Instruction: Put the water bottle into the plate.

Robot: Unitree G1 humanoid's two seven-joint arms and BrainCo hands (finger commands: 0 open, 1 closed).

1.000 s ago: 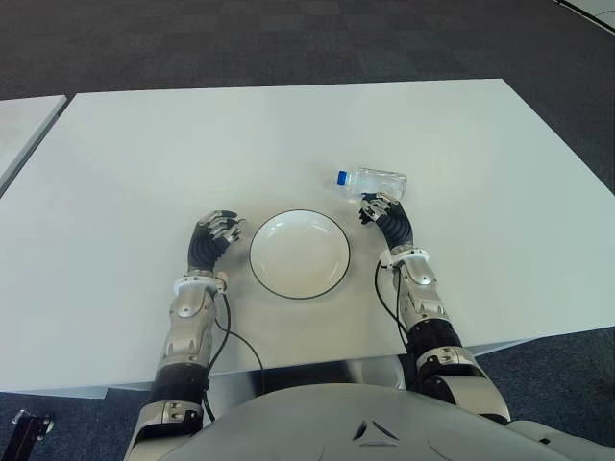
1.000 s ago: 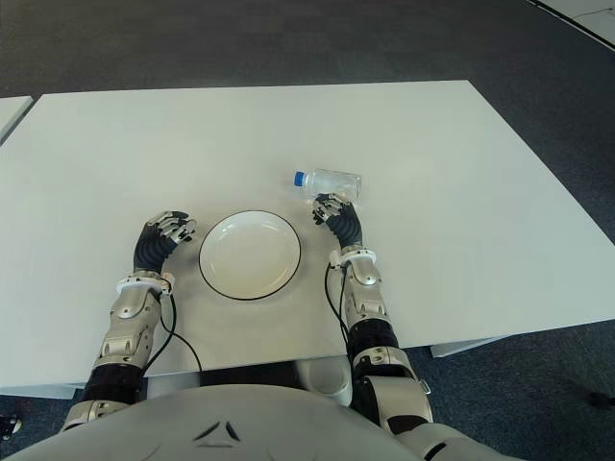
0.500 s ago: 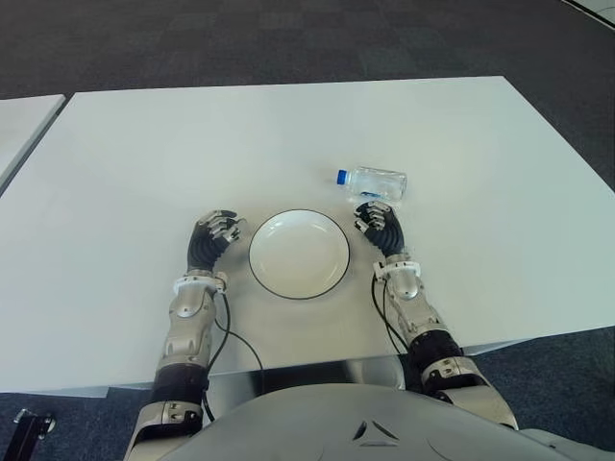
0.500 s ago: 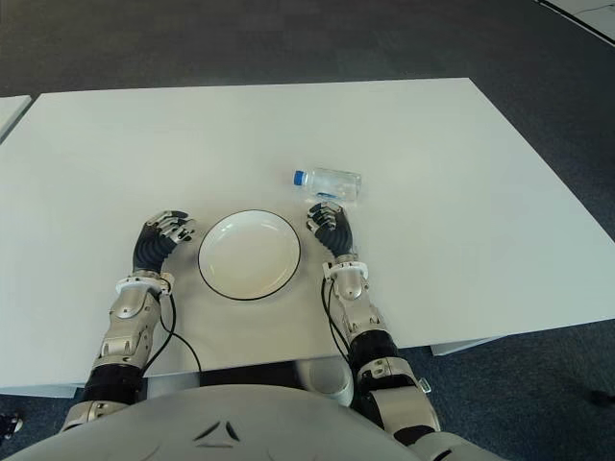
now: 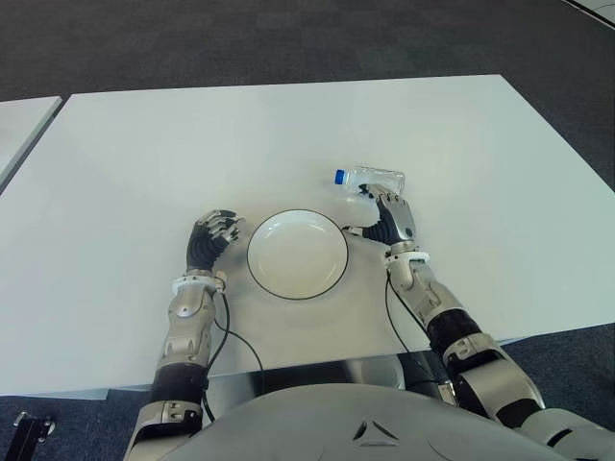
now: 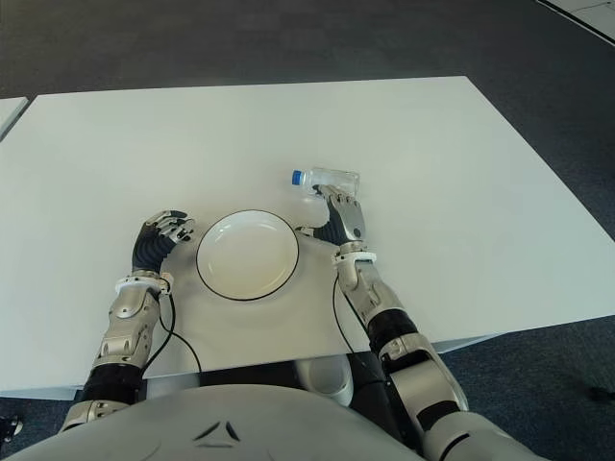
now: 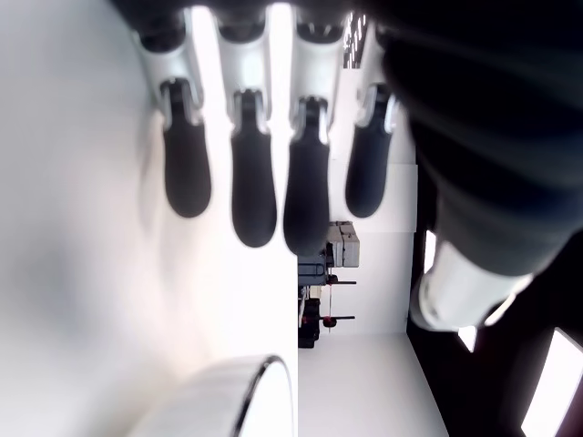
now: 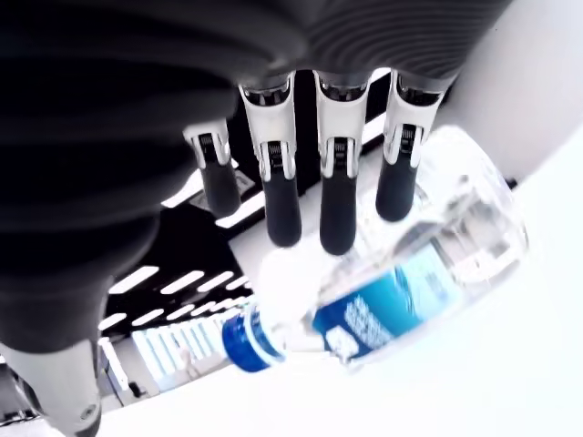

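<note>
The water bottle (image 5: 372,178) lies on its side on the white worktop (image 5: 144,163), toward the right edge, just beyond the empty plate (image 5: 297,254). The right hand (image 5: 392,219) is right beside it with fingers spread, holding nothing. This looks like the reaching step; next the fingers must close around the bottle's body. The left hand (image 5: 213,235) shows left of the plate, fingers relaxed and empty.

Right hand (image 5: 392,216) reaches forward from the table's near edge, fingers (image 8: 333,217) extended and spread, thumb out to the side, grasping nothing. Left hand (image 5: 213,233) sits farther left, fingers (image 7: 253,187) loosely curled, empty.
</note>
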